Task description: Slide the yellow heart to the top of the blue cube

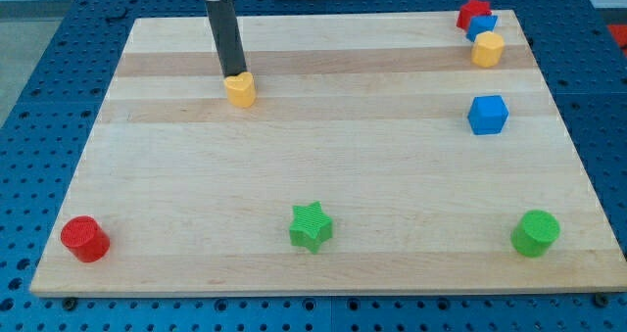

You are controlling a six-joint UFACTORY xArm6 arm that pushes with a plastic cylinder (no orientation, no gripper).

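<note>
The yellow heart (239, 89) lies on the wooden board toward the view's upper left. My tip (234, 74) stands right at the heart's top edge, touching or nearly touching it. The blue cube (488, 115) sits far off at the view's right, below a cluster of blocks in the upper right corner. The rod rises from the tip to the view's top edge.
In the upper right corner sit a red star (473, 13), a small blue block (482, 26) and a yellow hexagonal block (488, 50). Along the bottom are a red cylinder (84, 239), a green star (312, 226) and a green cylinder (536, 233).
</note>
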